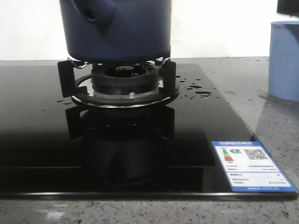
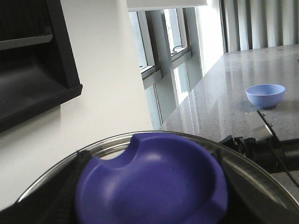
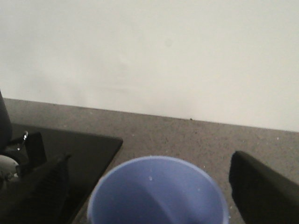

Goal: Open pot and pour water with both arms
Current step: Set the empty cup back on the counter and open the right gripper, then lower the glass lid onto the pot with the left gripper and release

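Note:
The dark navy pot [image 1: 121,32] stands on the burner stand [image 1: 124,79], its handle socket [image 1: 93,14] facing me; its top is out of frame. My left gripper [image 2: 152,196] is shut on the blue knob [image 2: 154,182] of the glass lid [image 2: 261,179], which it holds tilted, with wall and window behind. My right gripper [image 3: 149,186] is open, its fingers [image 3: 254,186] on either side of the pale blue cup [image 3: 156,196], which stands right of the cooktop [image 1: 284,60]. Water drops [image 1: 201,91] lie on the black glass right of the burner.
The black glass cooktop [image 1: 37,116] carries a blue-edged energy label [image 1: 252,165] at its front right corner. Grey speckled counter [image 1: 275,121] surrounds it. A small blue bowl [image 2: 265,94] sits far off on the counter. A white wall stands close behind.

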`<state>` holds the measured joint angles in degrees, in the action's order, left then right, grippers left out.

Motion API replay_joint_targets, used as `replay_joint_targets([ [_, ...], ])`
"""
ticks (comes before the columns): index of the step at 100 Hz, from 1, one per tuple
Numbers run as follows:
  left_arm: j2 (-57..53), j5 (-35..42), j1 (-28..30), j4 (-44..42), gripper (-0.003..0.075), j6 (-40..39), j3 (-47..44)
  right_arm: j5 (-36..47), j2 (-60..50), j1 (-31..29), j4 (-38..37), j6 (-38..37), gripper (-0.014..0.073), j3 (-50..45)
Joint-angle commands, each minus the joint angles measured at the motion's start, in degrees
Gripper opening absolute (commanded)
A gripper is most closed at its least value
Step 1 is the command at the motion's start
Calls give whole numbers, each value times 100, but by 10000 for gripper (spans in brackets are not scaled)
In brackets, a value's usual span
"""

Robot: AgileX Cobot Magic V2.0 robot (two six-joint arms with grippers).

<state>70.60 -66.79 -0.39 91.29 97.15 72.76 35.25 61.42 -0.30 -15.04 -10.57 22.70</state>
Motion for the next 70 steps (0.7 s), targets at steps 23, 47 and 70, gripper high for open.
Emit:
replay_joint_targets([
  [23,596,351,-858,545,209,20,217,69,-1123,-42,70,6,605,121],
  [47,1355,742,-1238,469,209,215,217,-598,-2407,-42,70,6,486,121],
  [70,1950,1045,-1238,480,209,511,217,-1388,-3330,-42,56,6,-76,121],
])
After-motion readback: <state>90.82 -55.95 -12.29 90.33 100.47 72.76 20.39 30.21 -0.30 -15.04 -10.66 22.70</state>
